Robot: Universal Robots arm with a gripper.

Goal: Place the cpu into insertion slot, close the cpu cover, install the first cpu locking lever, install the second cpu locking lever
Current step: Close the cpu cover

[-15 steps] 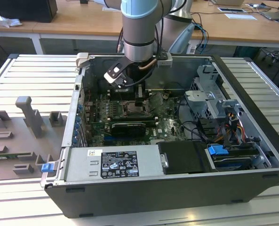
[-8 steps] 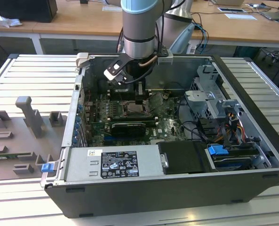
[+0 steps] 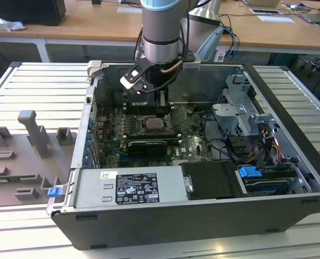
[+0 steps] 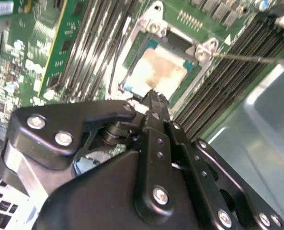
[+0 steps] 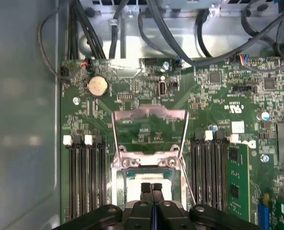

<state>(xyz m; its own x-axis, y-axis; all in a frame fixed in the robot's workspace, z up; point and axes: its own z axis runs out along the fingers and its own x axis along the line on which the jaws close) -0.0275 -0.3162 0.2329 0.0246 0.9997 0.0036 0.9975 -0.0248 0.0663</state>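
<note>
Locking lever [image 5: 115, 136]: thin wire rod, unlatched, running along one side of the open cover.
cpu cover [image 5: 149, 114]: flipped open, with green board visible through its cut-out.
cpu [image 4: 156, 72]: seated flat in the insertion slot [image 5: 118, 182], uncovered.
gripper [image 5: 151, 186]: fingers pressed together and holding nothing. The tips are over the cpu's near edge, and the cover lies straight ahead, beyond the hinge on the slot's far edge.
Other locking lever [image 5: 185, 136]: unlatched, along the cover's opposite side.

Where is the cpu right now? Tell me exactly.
In the second wrist view the cpu lies in the insertion slot, between the long memory slots, right by the tips of the shut gripper.
</note>
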